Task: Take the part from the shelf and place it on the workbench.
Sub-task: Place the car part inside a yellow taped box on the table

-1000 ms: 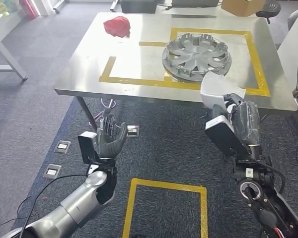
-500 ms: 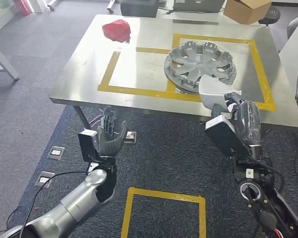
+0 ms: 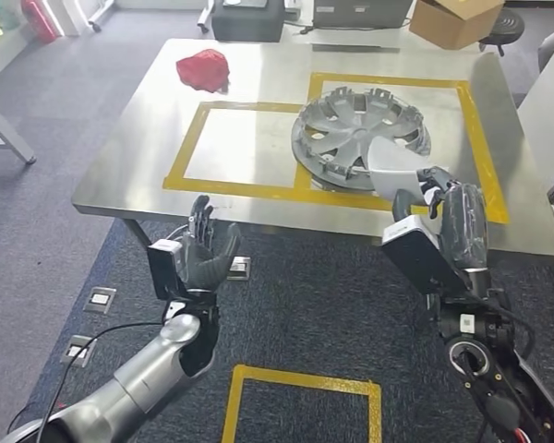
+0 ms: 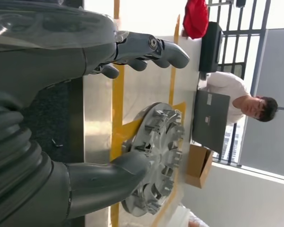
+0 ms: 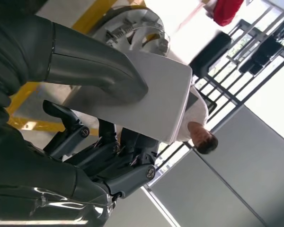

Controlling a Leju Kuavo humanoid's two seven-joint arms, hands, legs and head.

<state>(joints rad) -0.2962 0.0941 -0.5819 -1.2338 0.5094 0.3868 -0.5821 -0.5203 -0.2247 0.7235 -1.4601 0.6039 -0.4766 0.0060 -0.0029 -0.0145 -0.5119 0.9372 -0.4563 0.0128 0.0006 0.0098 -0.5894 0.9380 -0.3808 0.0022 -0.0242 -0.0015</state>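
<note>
The white part (image 3: 392, 166) is held in the right hand (image 3: 441, 217), pinched between the thumb and the darker fingers, as is plainly seen in the right wrist view (image 5: 158, 101). It is carried above the near right edge of the workbench (image 3: 260, 198), just in front of the silver wheel cover (image 3: 361, 134) that lies inside the yellow tape outline (image 3: 184, 152). It has not yet been set down.

Compared with a second ago, the whole scene has shifted in the head view: the workbench is now seen larger and nearer, and the part overlaps the wheel cover's near rim instead of the table edge. This is read as the robot having stepped closer, not as the things having been moved. The grip on the part appears unchanged. The carry is therefore judged nearly finished, with the placing still to be done.

The left hand (image 3: 201, 254) is raised below the near edge of the workbench with its fingers spread wide and nothing in it. A red cloth (image 3: 203, 70) lies at the far left of the table, and a cardboard box (image 3: 457, 20) is seen beyond the far right corner.
</note>
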